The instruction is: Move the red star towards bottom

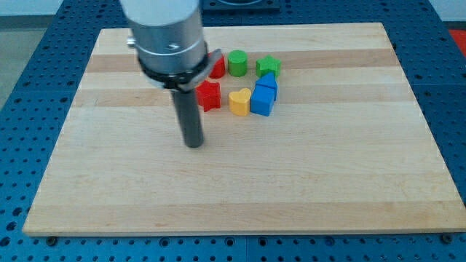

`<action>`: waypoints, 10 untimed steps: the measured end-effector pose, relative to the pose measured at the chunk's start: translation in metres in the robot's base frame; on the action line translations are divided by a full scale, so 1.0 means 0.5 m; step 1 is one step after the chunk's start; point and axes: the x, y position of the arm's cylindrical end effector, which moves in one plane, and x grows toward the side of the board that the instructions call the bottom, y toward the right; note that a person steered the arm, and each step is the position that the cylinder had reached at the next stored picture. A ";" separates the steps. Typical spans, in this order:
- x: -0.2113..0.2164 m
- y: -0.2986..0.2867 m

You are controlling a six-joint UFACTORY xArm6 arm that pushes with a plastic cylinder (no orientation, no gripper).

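The tool's tip (194, 144), a plain rod gripping nothing, stood just left of and below the red star (209, 95), which lay near the wooden desk's (328, 182) top edge beside a yellow heart (239, 102), seemingly not yet placed above it for pushing bottomward.

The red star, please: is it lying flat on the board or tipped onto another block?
Flat. The red star rests on the wooden board, apart from the yellow heart at its right; my tip is below-left of it, not touching.
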 end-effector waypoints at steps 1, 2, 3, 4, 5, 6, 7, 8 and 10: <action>-0.007 0.157; -0.034 0.266; -0.024 0.266; 0.014 0.226; 0.037 0.044; 0.010 -0.119; -0.031 -0.174; -0.074 -0.192; -0.207 -0.191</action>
